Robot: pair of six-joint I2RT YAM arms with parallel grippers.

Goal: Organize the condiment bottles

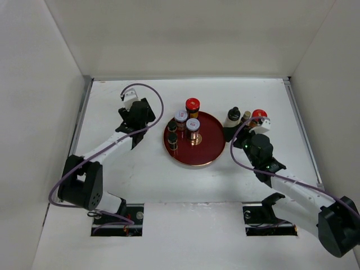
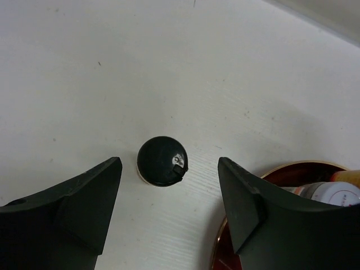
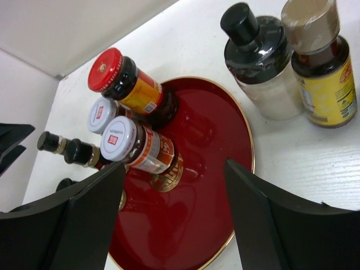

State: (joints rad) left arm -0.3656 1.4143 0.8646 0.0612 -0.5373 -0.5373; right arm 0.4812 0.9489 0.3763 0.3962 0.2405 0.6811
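White bench (image 1: pixel 140 185), matte with a faint grain. Little grip there, so whatever you nudge probably slides.

Dark-red tray (image 1: pixel 209 151): round, glossy, thin gold rim with a raised lip. Drag a bottle in low and it can catch that lip and tip.

Red-capped jar (image 3: pixel 126 84) stands at the tray's far rim. I can't tell whether it is on or just off the tray. Two white-lidded jars (image 3: pixel 135 143) and two small black-capped bottles (image 3: pixel 79 152) are packed together on the tray's left half. The bottles are narrow, so one bump could domino them.

Your right claw (image 3: pixel 174 180) is at the tray's right edge, jaws apart and empty. Just beside that arm on the bench stand a clear shaker (image 3: pixel 261 62), a brown-lidded bottle (image 3: pixel 320 73) and a second red-capped jar (image 1: pixel 259 114). A careless wrist swing may clip them.

Your left claw (image 2: pixel 169 180) has its jaws apart, straddling a lone black-capped bottle (image 2: pixel 162 160) on the bench just left of the tray, without touching it. The cap is round and smooth, and it sits nearer one finger. Close off-centre and it could squirt out or topple.
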